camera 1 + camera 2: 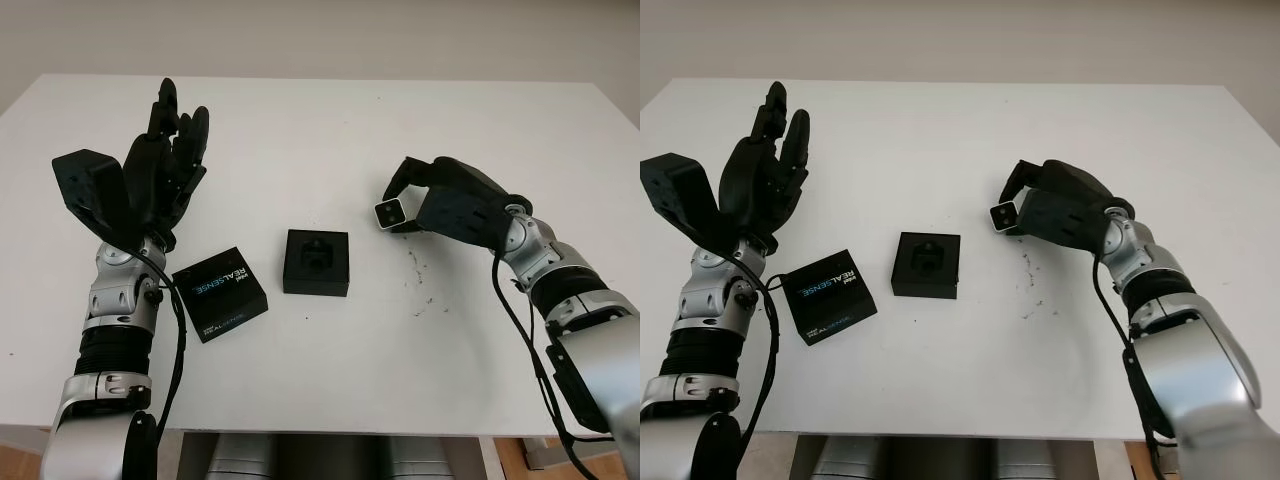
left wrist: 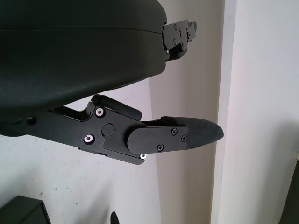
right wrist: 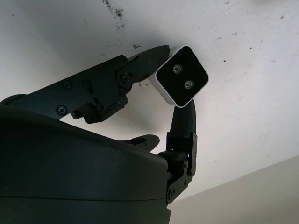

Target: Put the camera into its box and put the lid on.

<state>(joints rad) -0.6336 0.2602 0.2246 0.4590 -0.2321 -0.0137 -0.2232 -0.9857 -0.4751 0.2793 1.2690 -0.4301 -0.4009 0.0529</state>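
I'm pinching the camera (image 1: pixel 390 212) in my right hand (image 1: pixel 452 205), clear of the box (image 1: pixel 317 262) (left hand (image 1: pixel 160 170) open, waiting beside the lid (image 1: pixel 220 293)).

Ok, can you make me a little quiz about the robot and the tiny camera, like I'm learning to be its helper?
1. True or false: the camera already sits in the open box.
2. Which hand holds the camera?
A. the right hand
B. the left hand
3. Fill the gap: the lid marked REALSENSE lies on the table, on the ____ hand's side of the box.

Key
1. False: the right hand holds it, off to the side of the box.
2. A. The left hand is open, raised above the table near the lid.
3. left
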